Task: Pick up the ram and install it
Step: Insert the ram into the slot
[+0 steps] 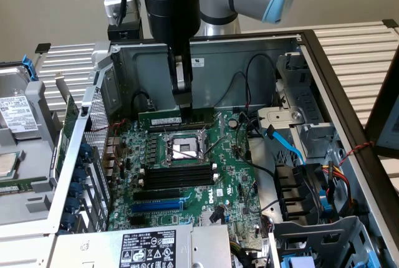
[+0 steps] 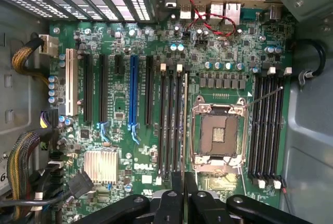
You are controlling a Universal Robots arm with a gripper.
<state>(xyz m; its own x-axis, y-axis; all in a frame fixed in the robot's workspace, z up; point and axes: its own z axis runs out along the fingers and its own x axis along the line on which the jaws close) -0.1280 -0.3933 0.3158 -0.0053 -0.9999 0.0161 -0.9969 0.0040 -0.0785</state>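
The fingers (image 1: 182,87) are clamped on the ram (image 1: 163,120), holding it edgewise over the memory slots (image 2: 170,125) between the CPU socket (image 1: 184,149) and the blue slot.

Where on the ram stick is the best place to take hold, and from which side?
Grip the ram stick on its two flat faces, near the middle of its upper long edge, coming straight down from above. It stands on edge, thin and level, its lower edge facing the motherboard, so only the top is free. The gripper appears closed on it there.
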